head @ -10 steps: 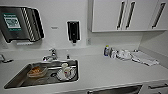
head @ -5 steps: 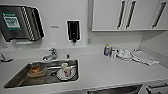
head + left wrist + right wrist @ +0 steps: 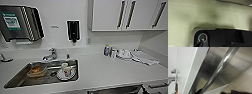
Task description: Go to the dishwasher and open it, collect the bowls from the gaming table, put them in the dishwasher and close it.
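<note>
Steel fills the right wrist view: dishwasher front point(image 3: 218, 77), brushed grey metal, with a long round bar handle point(image 3: 220, 69) running across it. Dark bit of robot sits right at the near end of that handle, looks to be touching it, but jaws of the right gripper can't be made out, so apart or together: cannot tell. White cabinet edge point(image 3: 190, 72) runs just beside the dishwasher front. Left wrist view: dark robot plate over a pale speckled floor point(image 3: 199, 15), shadow on it; left jaws, cannot tell either.

Head view, all placed off the sink point(image 3: 15, 80), a steel basin set in the white countertop point(image 3: 107, 70). Inside the sink: brownish bowl-like dish point(image 3: 37, 71), white mug point(image 3: 67, 72) with print, standing on a plate point(image 3: 60, 76). Tap point(image 3: 51, 55) just behind the sink. On the wall above the sink, steel paper towel dispenser point(image 3: 21, 22) with a green label; black soap dispenser point(image 3: 73, 30) on the wall to its side. Well apart from the sink along the countertop, a bottle point(image 3: 106, 50), some white cups point(image 3: 122, 53), a folded cloth point(image 3: 143, 58). White upper cabinets point(image 3: 125, 15) with dark bar handles above those. Dishwasher top edge point(image 3: 115, 89), dark metal strip, shows under the countertop lip beside the sink's side, door looks shut.
</note>
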Motion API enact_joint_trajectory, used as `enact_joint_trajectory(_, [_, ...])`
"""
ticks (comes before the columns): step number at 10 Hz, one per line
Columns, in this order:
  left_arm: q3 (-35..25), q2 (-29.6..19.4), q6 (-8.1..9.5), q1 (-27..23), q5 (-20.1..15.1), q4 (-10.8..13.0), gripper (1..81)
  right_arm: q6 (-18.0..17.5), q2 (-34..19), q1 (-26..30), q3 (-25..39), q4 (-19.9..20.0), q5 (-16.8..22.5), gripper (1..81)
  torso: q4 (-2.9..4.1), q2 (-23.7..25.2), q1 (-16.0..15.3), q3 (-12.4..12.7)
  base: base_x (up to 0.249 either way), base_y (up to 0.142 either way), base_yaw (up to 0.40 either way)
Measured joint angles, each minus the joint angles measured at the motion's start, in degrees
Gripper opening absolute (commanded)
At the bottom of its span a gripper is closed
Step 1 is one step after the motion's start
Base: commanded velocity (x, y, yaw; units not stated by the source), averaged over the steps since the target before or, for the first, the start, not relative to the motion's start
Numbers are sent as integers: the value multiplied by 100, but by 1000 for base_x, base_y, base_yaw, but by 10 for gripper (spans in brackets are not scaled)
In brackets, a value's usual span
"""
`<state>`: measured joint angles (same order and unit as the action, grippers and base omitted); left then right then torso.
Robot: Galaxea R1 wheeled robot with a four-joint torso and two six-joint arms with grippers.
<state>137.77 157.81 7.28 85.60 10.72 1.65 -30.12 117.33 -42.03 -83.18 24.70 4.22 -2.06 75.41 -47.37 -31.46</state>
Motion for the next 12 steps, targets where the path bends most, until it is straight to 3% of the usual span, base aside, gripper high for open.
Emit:
enact_joint_trajectory(3, [99, 29, -1, -2, 0, -44, 811, -160, 607, -7, -480, 2, 38, 811, 0, 0, 0, -2, 0, 0, 0])
enact_joint_trajectory(7, [195, 107, 0, 0, 0, -66, 811, -542, 990, -9, -1040, 82, 41, 811, 0, 0, 0, -2, 0, 0, 0])
enact_joint_trajectory(12, [193, 110, 0, -2, 5, -71, 811, -640, 1039, -116, -1477, 201, 35, 811, 0, 0, -2, -2, 0, 0, 0])
